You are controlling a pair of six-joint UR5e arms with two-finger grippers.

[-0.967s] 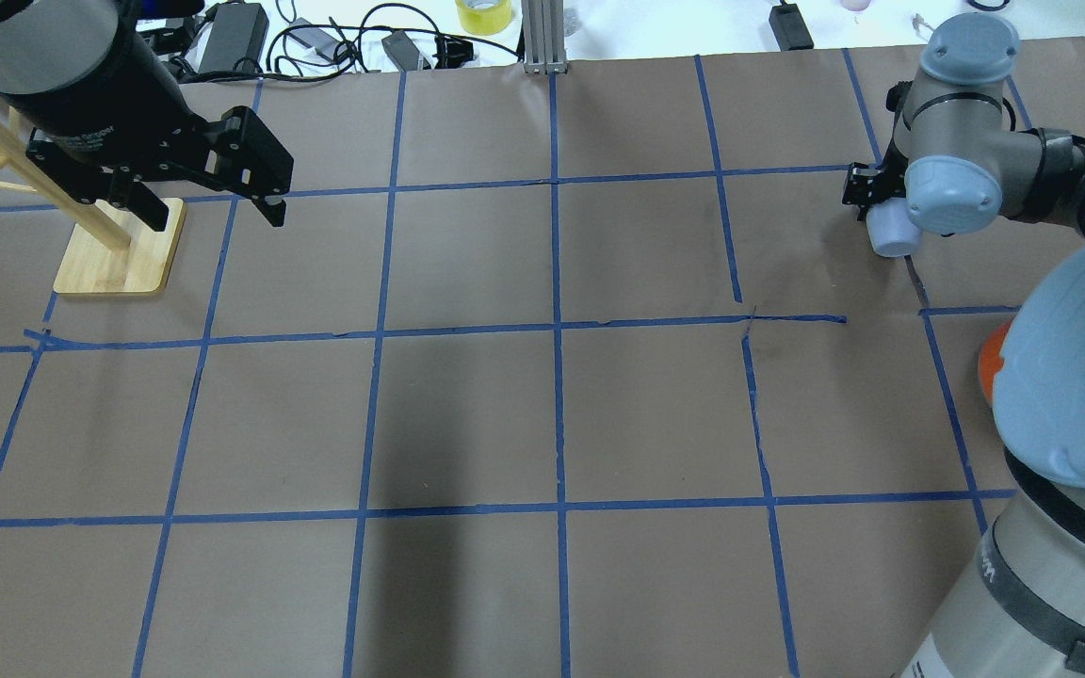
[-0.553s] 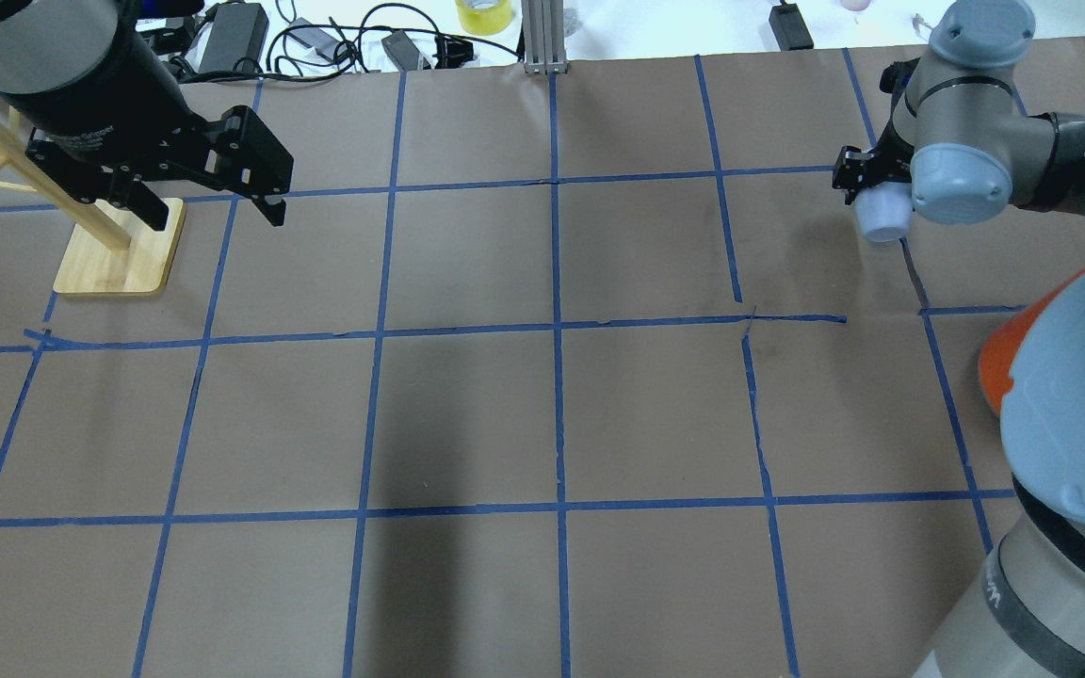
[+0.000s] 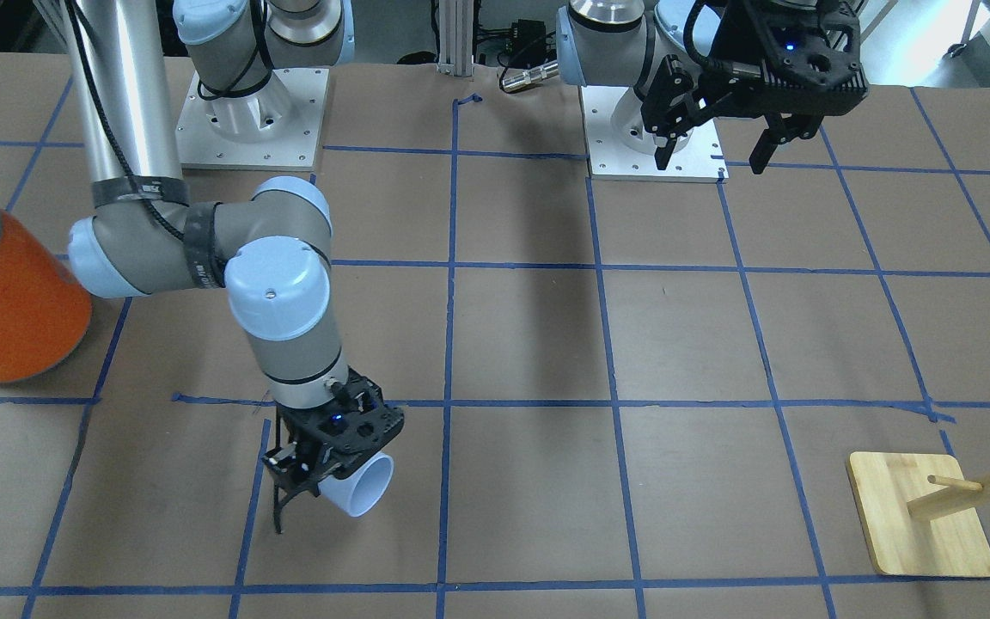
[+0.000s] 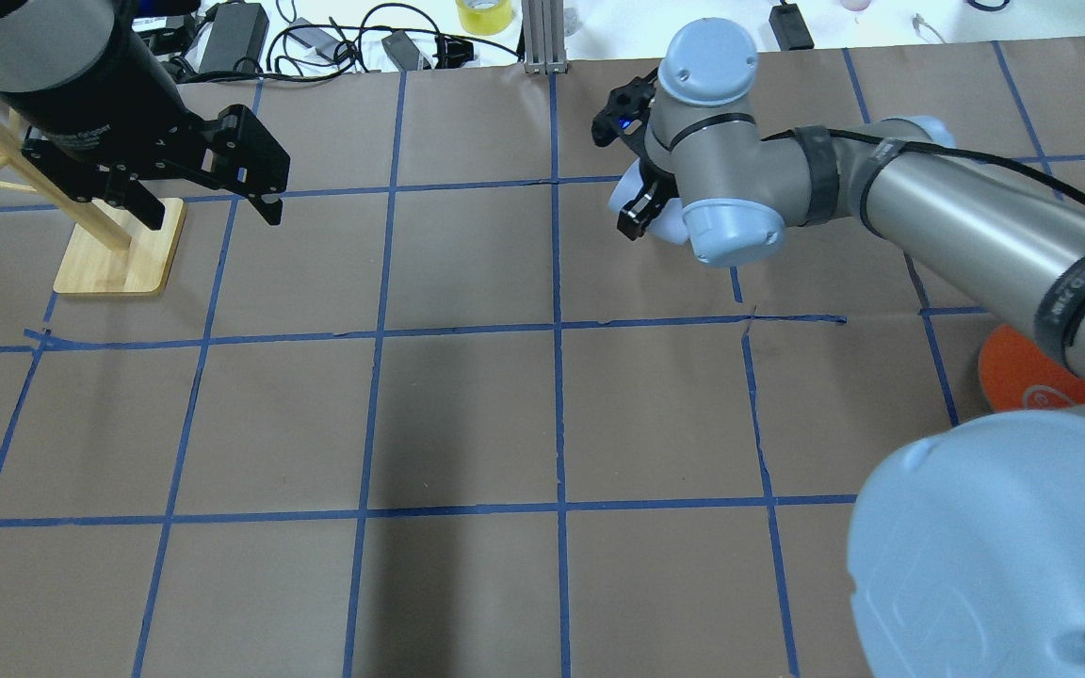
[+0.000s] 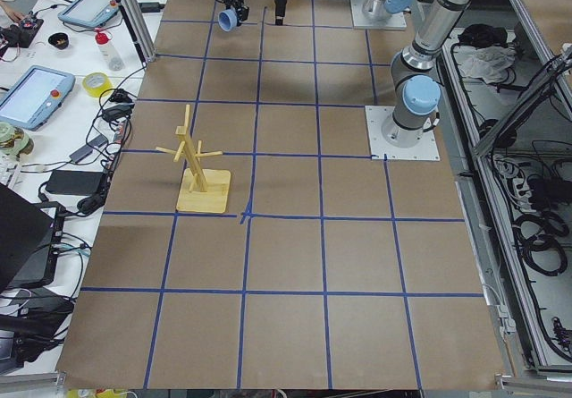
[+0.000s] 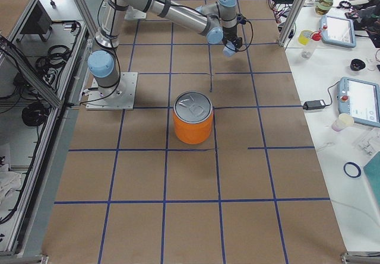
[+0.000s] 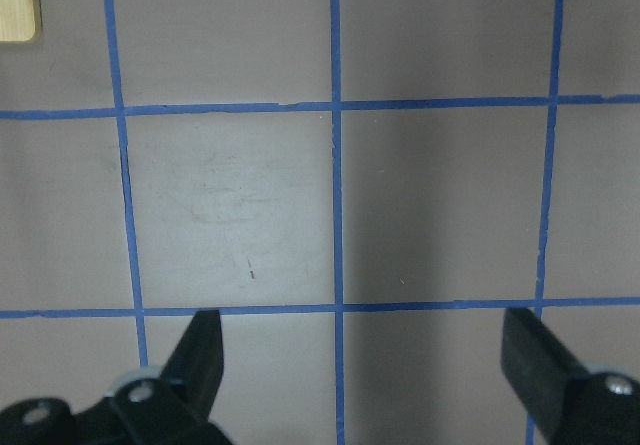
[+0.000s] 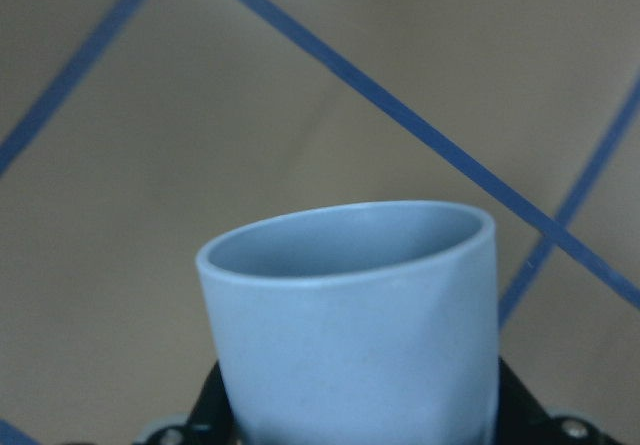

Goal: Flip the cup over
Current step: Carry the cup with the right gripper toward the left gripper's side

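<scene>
Pale blue smooth plastic cup (image 3: 362, 490), tapered and handleless, lies tilted sideways in the clamped right hand (image 3: 323, 486) over the brown paper worktop (image 4: 467, 414), which is gridded with blue tape. Since a second ago that arm has carried it from the right edge towards the middle. The left hand (image 4: 213, 218) stays spread wide and empty, beside the wooden peg stand (image 4: 119, 268).
</scene>
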